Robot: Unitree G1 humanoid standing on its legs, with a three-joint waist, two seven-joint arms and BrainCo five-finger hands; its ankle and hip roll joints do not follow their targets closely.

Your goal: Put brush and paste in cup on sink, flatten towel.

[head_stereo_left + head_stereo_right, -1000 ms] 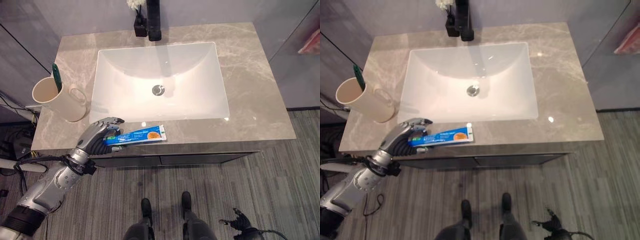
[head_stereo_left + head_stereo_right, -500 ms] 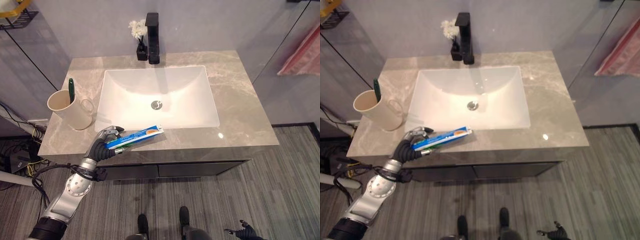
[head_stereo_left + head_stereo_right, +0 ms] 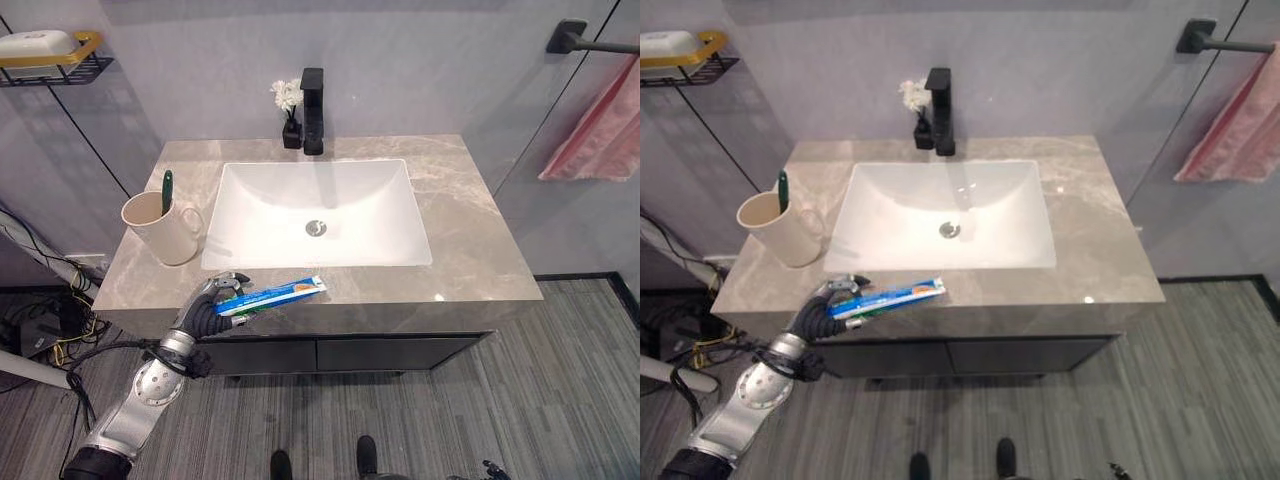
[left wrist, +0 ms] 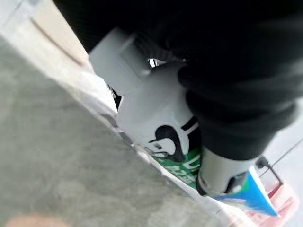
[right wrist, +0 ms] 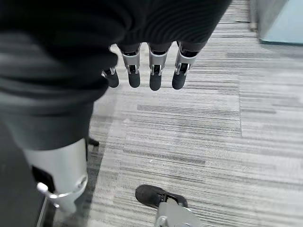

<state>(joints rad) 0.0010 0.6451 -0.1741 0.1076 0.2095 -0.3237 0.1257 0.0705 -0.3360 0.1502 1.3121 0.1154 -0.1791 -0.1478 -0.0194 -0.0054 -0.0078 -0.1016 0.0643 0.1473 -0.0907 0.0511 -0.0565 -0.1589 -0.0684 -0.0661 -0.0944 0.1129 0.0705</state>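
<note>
My left robot hand (image 3: 212,305) sits at the near edge of the table (image 3: 470,250), fingers curled round the cap end of the toothpaste (image 3: 275,296), whose tail points right along the front rim. The tube looks light and soft, likely slick, so I judge the firm cap end the best hold. My forearm rises from lower left, wrist bent up. My right robot hand (image 5: 144,71) hangs over the floor, fingers relaxed, empty. Farther left stands the cup (image 3: 160,227) with the toothbrush (image 3: 166,190) in it. The towel (image 3: 600,130) hangs far right.
</note>
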